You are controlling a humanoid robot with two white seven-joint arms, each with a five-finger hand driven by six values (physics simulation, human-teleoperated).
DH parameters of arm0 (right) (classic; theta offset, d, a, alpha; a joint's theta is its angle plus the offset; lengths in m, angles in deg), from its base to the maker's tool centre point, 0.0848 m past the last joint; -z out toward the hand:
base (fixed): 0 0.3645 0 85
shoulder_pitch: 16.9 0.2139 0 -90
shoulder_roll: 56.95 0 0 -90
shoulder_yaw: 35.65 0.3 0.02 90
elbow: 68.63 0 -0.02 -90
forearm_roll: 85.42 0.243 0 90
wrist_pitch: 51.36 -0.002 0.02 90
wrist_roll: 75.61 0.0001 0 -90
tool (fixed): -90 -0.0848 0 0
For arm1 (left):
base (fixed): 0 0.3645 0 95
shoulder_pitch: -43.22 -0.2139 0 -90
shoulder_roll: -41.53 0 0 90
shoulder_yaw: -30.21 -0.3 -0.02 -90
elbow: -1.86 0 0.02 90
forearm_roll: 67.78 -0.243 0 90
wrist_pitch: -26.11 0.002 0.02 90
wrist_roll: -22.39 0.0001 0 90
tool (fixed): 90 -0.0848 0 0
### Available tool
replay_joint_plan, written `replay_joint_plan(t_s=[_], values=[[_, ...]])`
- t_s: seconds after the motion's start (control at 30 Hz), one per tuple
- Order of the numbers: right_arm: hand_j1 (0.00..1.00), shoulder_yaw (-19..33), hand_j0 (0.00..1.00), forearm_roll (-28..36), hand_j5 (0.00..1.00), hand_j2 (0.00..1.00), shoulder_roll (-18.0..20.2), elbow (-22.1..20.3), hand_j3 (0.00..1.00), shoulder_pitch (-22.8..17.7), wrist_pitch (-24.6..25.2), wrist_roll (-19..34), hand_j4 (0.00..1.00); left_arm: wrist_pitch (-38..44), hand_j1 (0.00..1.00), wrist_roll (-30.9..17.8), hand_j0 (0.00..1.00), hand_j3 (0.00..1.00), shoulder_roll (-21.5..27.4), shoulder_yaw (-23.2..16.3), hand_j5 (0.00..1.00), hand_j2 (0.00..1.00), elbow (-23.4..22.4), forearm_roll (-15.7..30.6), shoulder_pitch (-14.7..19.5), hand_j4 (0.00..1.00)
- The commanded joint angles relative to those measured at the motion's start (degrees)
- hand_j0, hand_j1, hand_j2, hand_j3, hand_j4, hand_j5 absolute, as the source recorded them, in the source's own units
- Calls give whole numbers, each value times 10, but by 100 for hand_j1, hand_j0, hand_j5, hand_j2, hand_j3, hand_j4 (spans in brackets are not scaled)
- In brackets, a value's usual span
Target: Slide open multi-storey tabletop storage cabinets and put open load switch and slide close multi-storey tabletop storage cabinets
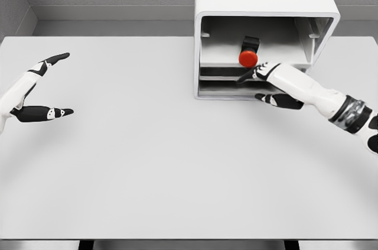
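A white multi-storey storage cabinet (266, 2) stands at the table's far right, its front open. Inside on the upper shelf sits the load switch (248, 54), a black body with a round red knob facing me. My right hand (260, 84) reaches in from the right at the cabinet's lower front. Its black-tipped fingers (251, 75) are spread against the lower drawer edges (224, 78), holding nothing. My left hand (56, 84) hovers at the far left over the table, thumb and fingers spread wide apart.
The grey table (147, 155) stretches wide in front of the cabinet. Grey walls close off the back and the left corner. The table's front edge runs along the bottom of the view.
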Motion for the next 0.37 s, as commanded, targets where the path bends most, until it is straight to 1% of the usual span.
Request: replay_joint_plan(t_s=[0.0, 0.03, 0.07, 0.1, 0.17, 0.23, 0.3, 0.33], values=[[69, -6, 69, 5, 69, 69, -2, 6, 69, 0, 1, 0, 69, 1, 100, 0, 100, 100, 0, 0, 100, 100, 0, 5, 0, 100], [70, -6, 70, 6, 70, 70, 5, 3, 70, -4, 1, -1, 70, 1, 100, 0, 100, 100, 1, 0, 100, 100, 0, 5, 0, 100], [70, -5, 70, 6, 70, 70, 17, -17, 70, -8, 1, -1, 70, 1, 100, 0, 100, 100, 0, 0, 100, 100, 0, 5, 0, 100], [71, -3, 71, 9, 71, 71, 43, -36, 71, -17, 1, -2, 71, 1, 100, 0, 100, 100, 1, 4, 100, 100, 0, 5, 0, 100], [72, 1, 72, 18, 72, 72, 80, -58, 72, -35, 1, -3, 72, 1, 100, 0, 100, 100, 1, 13, 100, 100, 0, 5, 0, 100], [72, 2, 72, 36, 72, 72, 115, -58, 72, -43, 1, -4, 72, 1, 100, 0, 100, 100, 0, 24, 100, 100, 0, 6, -1, 100], [72, 2, 72, 39, 72, 72, 129, -58, 72, -46, 1, -4, 72, 1, 100, 0, 100, 100, 0, 19, 100, 100, 1, -1, -8, 100], [72, 2, 72, 40, 72, 72, 129, -58, 72, -46, 1, -4, 72, 1, 100, 0, 100, 100, 1, 15, 100, 100, 1, -6, -12, 100]])
